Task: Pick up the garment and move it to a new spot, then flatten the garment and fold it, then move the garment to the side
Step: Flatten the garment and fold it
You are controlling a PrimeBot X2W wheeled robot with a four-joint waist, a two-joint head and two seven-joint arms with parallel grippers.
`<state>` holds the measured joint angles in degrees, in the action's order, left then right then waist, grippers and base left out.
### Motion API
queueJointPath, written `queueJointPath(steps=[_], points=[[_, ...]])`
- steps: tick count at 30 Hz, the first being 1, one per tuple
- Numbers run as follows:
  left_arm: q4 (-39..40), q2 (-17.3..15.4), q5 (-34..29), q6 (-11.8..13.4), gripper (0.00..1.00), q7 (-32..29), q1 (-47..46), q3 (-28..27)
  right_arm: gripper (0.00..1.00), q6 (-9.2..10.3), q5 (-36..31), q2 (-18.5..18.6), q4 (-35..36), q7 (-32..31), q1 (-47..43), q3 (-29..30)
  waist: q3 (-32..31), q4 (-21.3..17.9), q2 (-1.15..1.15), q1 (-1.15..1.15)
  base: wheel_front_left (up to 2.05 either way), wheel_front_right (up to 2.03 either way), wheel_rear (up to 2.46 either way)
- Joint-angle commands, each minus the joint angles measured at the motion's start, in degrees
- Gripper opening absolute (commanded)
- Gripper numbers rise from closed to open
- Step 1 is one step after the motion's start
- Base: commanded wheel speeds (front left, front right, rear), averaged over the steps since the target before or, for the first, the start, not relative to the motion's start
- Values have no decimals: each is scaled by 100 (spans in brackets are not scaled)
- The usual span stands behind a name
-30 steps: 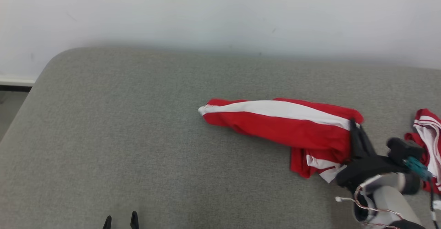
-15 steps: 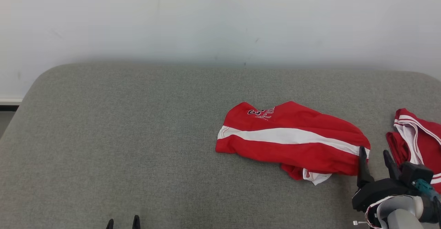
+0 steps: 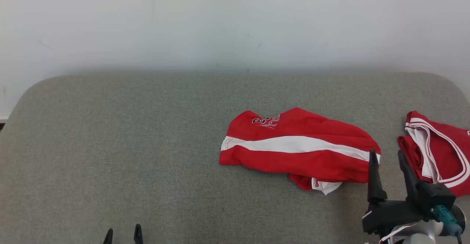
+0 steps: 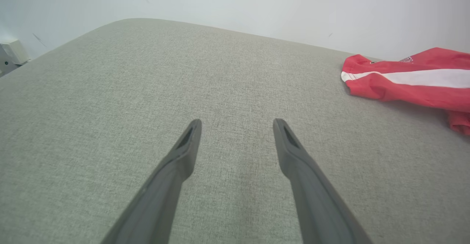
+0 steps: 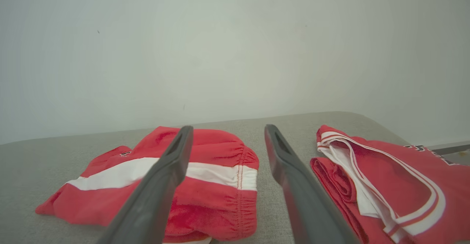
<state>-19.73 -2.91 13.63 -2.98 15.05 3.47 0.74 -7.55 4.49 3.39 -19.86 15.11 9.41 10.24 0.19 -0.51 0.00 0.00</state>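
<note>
The garment [image 3: 297, 146], red shorts with a white side stripe and dark lettering, lies loosely bunched on the grey cushion, right of centre. It also appears in the left wrist view as the garment [image 4: 404, 79] at the far right, and in the right wrist view as the garment [image 5: 220, 196] with its elastic waistband nearest me. My right gripper [image 3: 386, 156] is open just off the waistband end, holding nothing; my right gripper [image 5: 227, 130] points at the gap beside the shorts. At the bottom edge, far to the left of the shorts, my left gripper [image 3: 123, 231] stands open and empty above bare cushion [image 4: 238, 123].
A second red garment with white trim [image 3: 440, 156] lies at the cushion's right edge, close to my right gripper [image 5: 382, 185]. The grey cushion [image 3: 128, 145] stretches wide to the left. A pale wall [image 3: 235, 24] rises behind its far edge.
My right gripper opened and let go of the garment, then drew back a little. The garment dropped and settled on the cushion. The head camera has shifted.
</note>
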Motion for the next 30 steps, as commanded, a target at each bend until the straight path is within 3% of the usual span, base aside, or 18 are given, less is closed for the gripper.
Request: queueJointPath(steps=[1, 14, 30], points=[[37, 1, -59, 0, 100, 17, -9, -48, 100, 16, 33, -36, 105, 1, -171, -107, -56, -46, 0, 0, 0, 0, 0], [252, 2, -242, -27, 100, 17, 260, -228, 100, 16, 208, -50, 370, 1, -910, -615, -361, -138, 0, 0, 0, 0, 0], [357, 2, -407, 41, 100, 17, 308, -266, 100, 16, 198, -51, 428, 1, -1039, -664, -402, -117, 0, 0, 0, 0, 0]])
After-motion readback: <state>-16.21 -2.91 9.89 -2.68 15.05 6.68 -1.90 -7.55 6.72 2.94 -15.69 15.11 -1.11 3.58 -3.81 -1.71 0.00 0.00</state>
